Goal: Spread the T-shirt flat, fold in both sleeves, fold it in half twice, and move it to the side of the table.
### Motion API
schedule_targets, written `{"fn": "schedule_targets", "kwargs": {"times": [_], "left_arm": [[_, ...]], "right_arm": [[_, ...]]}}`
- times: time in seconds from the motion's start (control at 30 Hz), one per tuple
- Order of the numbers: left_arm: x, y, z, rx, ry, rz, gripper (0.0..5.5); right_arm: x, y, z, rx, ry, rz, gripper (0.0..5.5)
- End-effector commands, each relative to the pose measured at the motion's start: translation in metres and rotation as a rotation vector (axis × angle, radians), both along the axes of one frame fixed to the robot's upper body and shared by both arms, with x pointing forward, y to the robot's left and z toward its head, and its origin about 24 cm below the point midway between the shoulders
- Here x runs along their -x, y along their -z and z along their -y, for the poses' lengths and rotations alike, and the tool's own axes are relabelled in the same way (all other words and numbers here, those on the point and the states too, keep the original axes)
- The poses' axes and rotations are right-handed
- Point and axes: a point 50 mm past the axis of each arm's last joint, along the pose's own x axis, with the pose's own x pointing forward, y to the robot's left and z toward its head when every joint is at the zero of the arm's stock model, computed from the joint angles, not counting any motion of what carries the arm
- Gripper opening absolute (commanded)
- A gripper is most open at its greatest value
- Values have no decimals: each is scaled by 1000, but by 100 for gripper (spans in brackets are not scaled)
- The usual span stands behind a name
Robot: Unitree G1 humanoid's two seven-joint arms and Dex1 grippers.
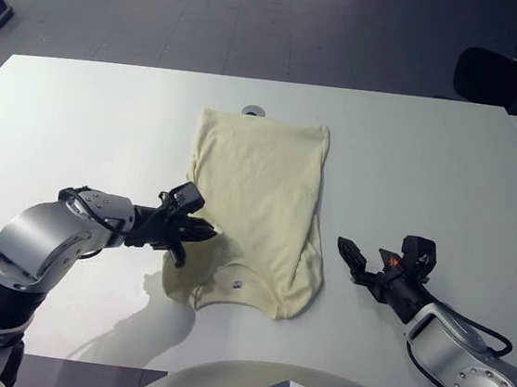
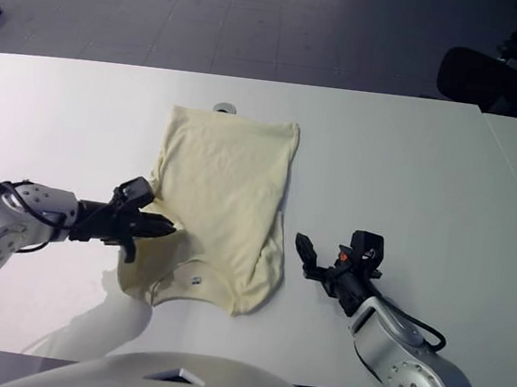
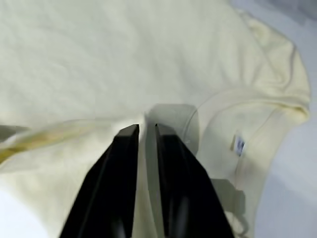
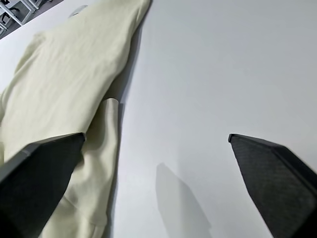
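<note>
Head cam: the pale yellow T-shirt (image 1: 255,184) lies on the white table (image 1: 449,159) as a long narrow shape. The collar end is nearest the robot and the right side is doubled over on itself. The tips of the left gripper (image 1: 203,232) are over the shirt, in from its left edge, a bit up from the collar corner. From the tips, the rest of the shirt runs away to the far side & across to the right. The right gripper (image 1: 380,256) is over bare table just beside the shirt's right edge, not touching it, fingers spread wide. Can't tell if it's resting on the table or hovering. A small grey round thing (image 1: 253,111) pokes out at the far hem, well apart from both sets of fingers.

Left wrist cam: the left gripper (image 3: 147,126) is nearly closed w/ only a thin slot, and a ridge of shirt cloth shows through it. The neck label (image 3: 238,145) is near the tips, off to one side, w/ the collar curve around it.

Right wrist cam: the right gripper (image 4: 156,135) has its fingers far apart, w/ nothing but table btwn them. The shirt's folded edge lies right by one finger, and the other finger is well clear of it.
</note>
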Motion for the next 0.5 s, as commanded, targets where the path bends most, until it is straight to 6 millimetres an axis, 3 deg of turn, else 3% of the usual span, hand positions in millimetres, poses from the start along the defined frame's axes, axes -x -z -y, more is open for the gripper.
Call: {"fn": "schedule_targets", "kwargs": {"times": [0.03,0.2,0.33,0.5], "left_arm": [[-9,-21,7,138,-67,18,138],[-18,-36,0,170,-138,45,223],[-19,-34,-10,125,-182,58,289],[-16,-31,-8,123,-187,63,375]], "right_arm": [[-9,6,-5,3,-42,-18,540],[-16,18,-10,10,-105,-61,540],[-17,22,-12,6,-133,-76,474],[-19,25,-16,6,-181,-88,390]]}}
